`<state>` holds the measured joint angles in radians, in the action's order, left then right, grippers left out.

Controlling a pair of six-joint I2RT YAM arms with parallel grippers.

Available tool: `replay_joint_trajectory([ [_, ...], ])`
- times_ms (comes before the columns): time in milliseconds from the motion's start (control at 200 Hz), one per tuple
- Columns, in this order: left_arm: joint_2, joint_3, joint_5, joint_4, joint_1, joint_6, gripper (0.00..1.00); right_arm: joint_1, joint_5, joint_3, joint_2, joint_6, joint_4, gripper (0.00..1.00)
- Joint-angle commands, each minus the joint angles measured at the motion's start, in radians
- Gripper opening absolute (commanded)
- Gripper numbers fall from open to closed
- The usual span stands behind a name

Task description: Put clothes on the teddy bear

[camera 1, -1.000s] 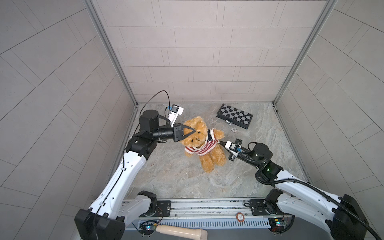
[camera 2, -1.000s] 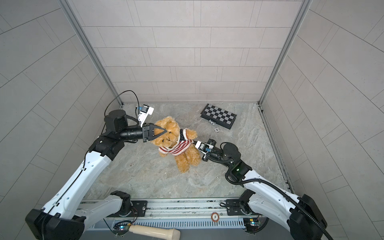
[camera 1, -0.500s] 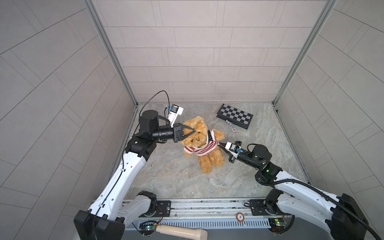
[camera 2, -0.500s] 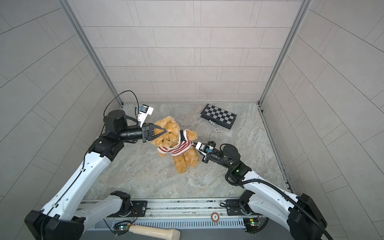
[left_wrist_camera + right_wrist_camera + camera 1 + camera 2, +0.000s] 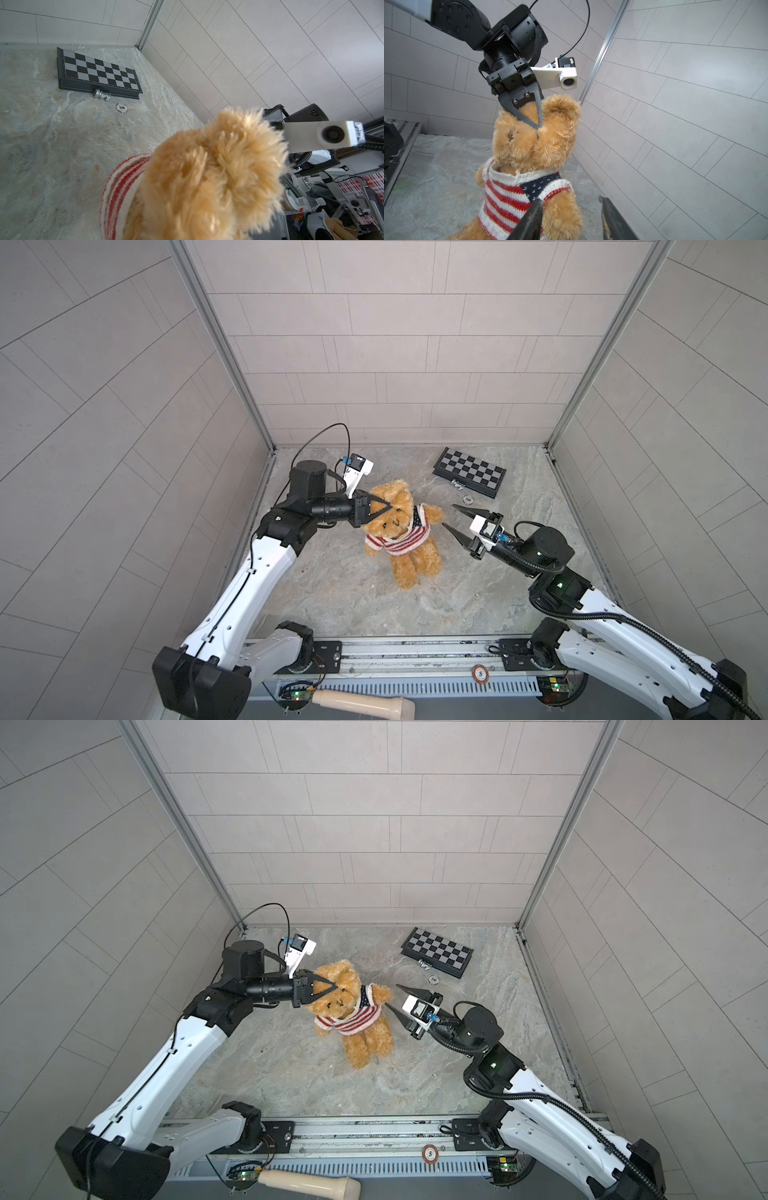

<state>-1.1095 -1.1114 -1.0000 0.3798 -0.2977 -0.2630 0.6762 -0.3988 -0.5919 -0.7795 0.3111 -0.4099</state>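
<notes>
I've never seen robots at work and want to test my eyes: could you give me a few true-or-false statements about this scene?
1. The bear wears a striped sweater. True.
2. The left gripper pinches the top of the bear's head. True.
3. The right gripper is clamped on the bear's leg. False: it is open beside the bear's arm and grips nothing.
4. The chessboard lies under the bear. False: it lies apart from the bear, near the back wall.
5. A chip lies on the table close to the chessboard. True.
</notes>
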Motion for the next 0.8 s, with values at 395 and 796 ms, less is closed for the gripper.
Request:
replay_joint_trajectory([
  [395,0.021,-0.073,-0.001,-0.017,-0.003,0.000,0.00,-0.004,0.041,-0.113,-0.255,0.032,-0.034,0.42],
  [796,-0.013,-0.056,0.285,-0.011,0.048,-0.241,0.00,-0.046,0.107,-0.190,-0.248,-0.006,0.014,0.51],
])
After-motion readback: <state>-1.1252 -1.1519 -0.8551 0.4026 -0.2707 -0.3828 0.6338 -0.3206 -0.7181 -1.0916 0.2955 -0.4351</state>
